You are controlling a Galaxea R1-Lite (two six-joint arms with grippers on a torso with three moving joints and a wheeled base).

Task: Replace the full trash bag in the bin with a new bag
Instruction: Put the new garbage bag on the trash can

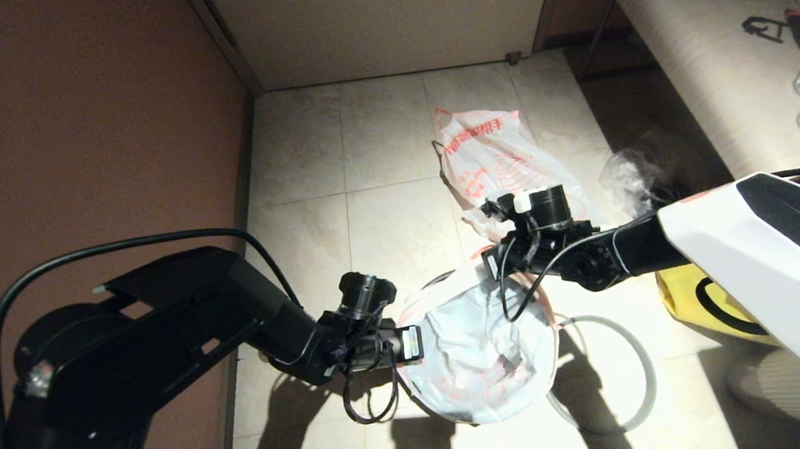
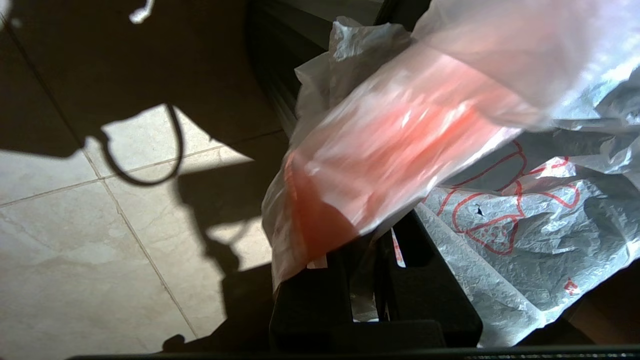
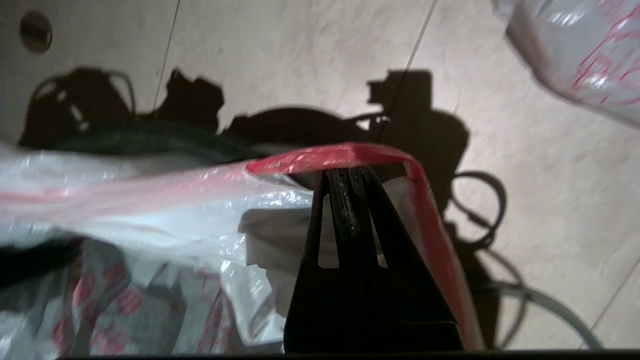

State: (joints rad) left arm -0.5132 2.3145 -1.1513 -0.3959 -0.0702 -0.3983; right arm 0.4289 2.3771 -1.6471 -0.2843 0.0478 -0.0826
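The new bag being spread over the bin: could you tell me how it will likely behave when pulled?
The new bag looks floppy: its thin film wrinkles and sags inside the bin. Probably very light and apt to slip, since the left gripper and right gripper pinch only its edges.

The full trash bag point(image 1: 491, 156), lying on the floor, carries a row of bold red-orange characters near its top, too small to make out; the new bag point(image 1: 478, 354) shows faint red print and outlined figures, none legible; no brand, number or sign reads anywhere else.
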